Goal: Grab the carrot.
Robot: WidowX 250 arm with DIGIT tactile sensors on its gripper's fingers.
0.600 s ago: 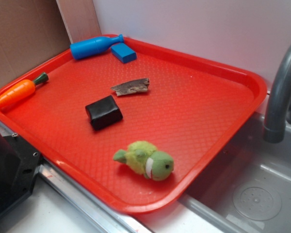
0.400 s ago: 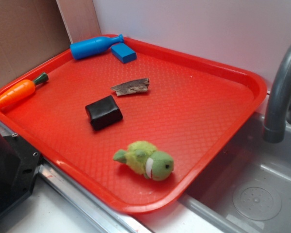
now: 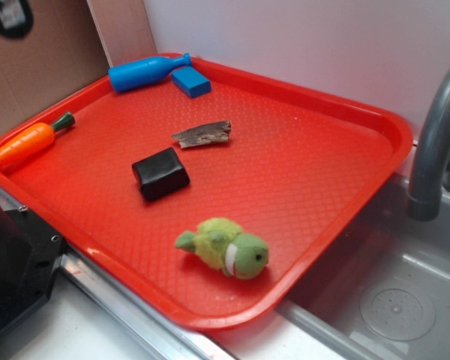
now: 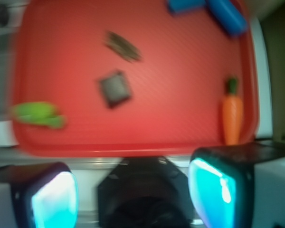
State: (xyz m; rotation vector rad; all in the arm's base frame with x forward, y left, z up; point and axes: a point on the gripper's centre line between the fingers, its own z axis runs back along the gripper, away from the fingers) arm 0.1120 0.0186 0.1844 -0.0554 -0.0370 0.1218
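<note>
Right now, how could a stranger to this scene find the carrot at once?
Find the red tray beside the sink. The carrot lies along its left edge, with its green stem towards the blue bottle. It is the only orange thing there.

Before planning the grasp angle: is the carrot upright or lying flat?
Lying flat: the carrot rests on its side along the tray's left rim, stem pointing toward the blue bottle.

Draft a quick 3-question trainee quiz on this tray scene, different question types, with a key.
1. True or false: the carrot lies at the red tray's edge.
2. What sits beside the blue bottle? A) blue block B) plush toy C) black block
3. Fill in: the gripper's fingers stand ____, holding nothing.

Key: 1 true. 2 A, the blue block. 3 open.
</note>
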